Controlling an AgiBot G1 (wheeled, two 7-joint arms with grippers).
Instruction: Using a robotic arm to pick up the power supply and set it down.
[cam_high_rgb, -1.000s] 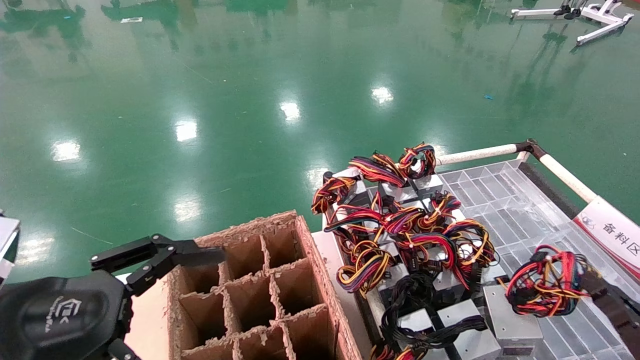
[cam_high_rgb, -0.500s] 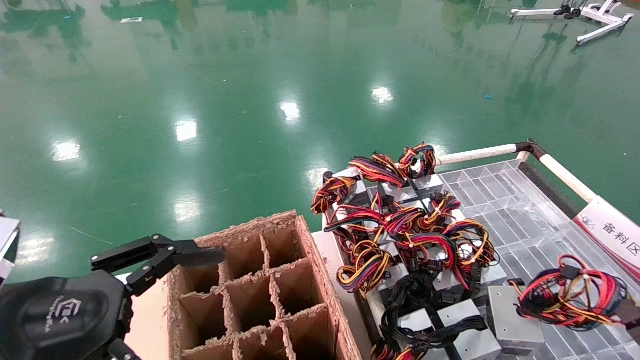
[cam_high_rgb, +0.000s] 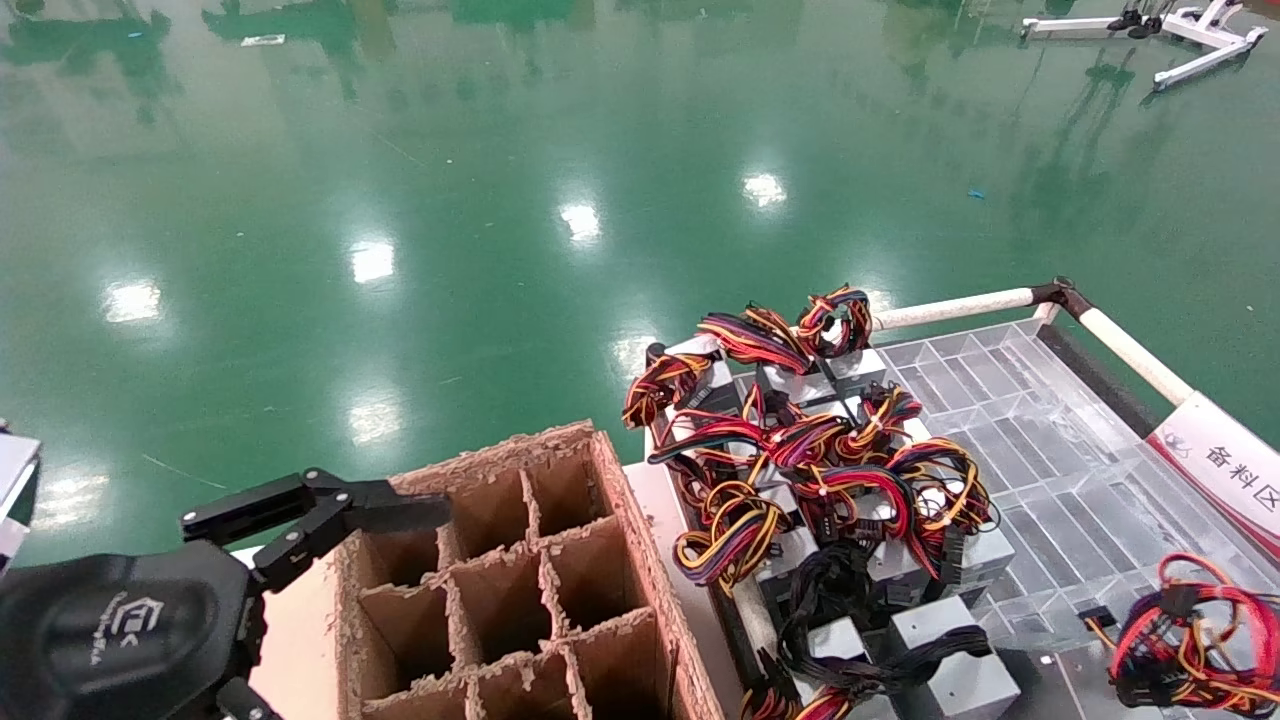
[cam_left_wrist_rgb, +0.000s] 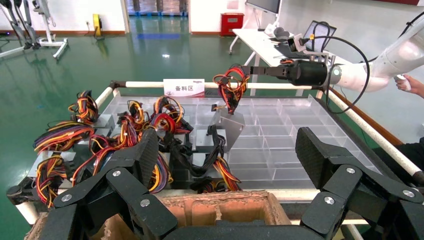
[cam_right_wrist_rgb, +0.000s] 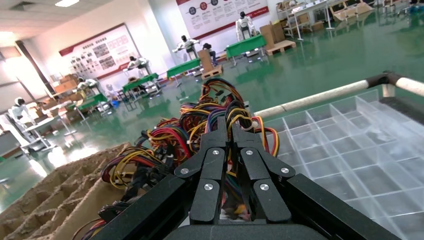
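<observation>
While the right tool (cam_left_wrist_rgb: 245, 70) is hanging above the clear gridded tray (cam_high_rgb: 1040, 440), its fingers are pinching tight on the wire bundle of the power supply (cam_left_wrist_rgb: 229, 127), so the carry step is the one in hand: in the left wrist view the grey box is dangling tilted below the wires, clear of the tray. In the head view the red and yellow wire loop (cam_high_rgb: 1195, 640) and part of the grey box are showing, at the lower right edge. Next, I judge, the arm is needing a free spot to lower the swinging box onto until it is sitting flat, and only then to let go. The left tool (cam_left_wrist_rgb: 225, 160) is idling wide apart and empty over the cardboard divider box (cam_high_rgb: 500, 590). A white sign (cam_high_rgb: 1222, 470) on the tray rail is reading 备料区.
</observation>
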